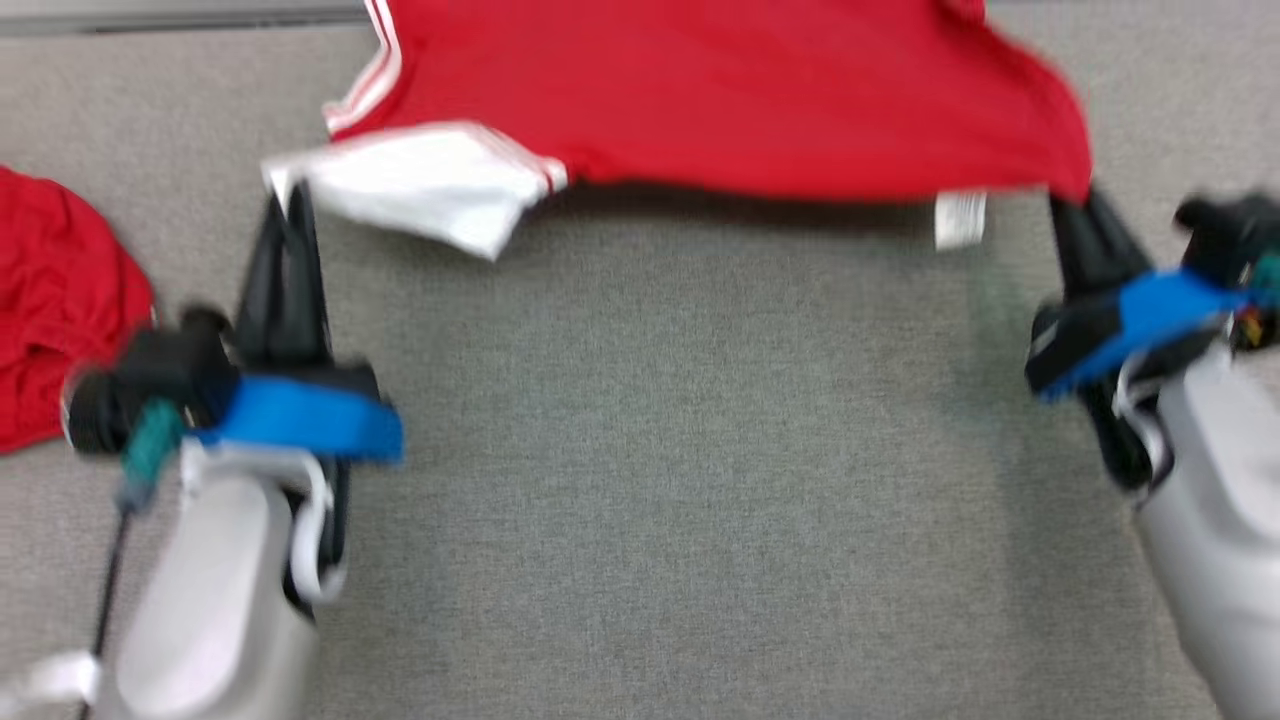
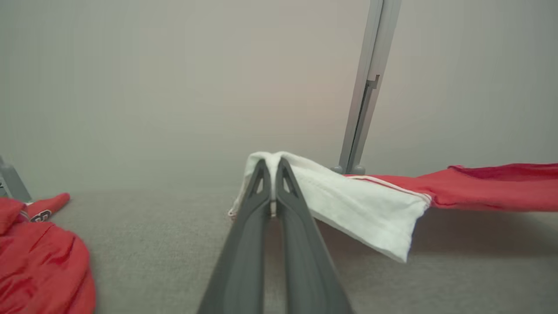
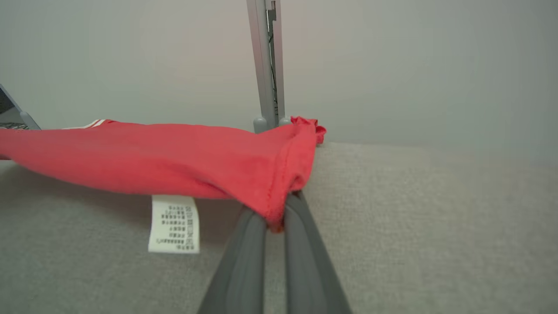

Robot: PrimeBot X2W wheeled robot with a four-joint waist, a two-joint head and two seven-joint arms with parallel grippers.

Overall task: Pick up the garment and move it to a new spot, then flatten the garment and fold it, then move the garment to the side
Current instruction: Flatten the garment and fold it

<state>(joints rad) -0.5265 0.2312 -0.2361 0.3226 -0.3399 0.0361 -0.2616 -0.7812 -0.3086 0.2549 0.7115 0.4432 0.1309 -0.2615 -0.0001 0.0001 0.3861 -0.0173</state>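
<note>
The grey tabletop (image 1: 680, 480) stretches out closest to the robot. Above it, the left pincer (image 1: 290, 205) is clamped together on a corner of the white panel (image 1: 420, 185) of the garment (image 1: 720, 100). The right pincer (image 1: 1075, 205) is clamped on the red hem corner, with cloth wrapped over its tips.

Between the two, the garment's near edge runs left to right. It is lifted off the tabletop, sags slightly in the middle and has a shadow beneath it. A white label (image 1: 960, 218) hangs from this hem near the right pincer. The loose end of the white panel droops just right of the left pincer.

From that edge the red cloth reaches away from the robot. The top of the head view cuts it off, so its full length cannot be told.

Off to the left, well apart from the left pincer, a second red heap (image 1: 50, 300) lies on the tabletop. Beyond the garment, a grey post (image 2: 366, 87) stands upright at the far edge, against a plain wall (image 2: 174, 65).
</note>
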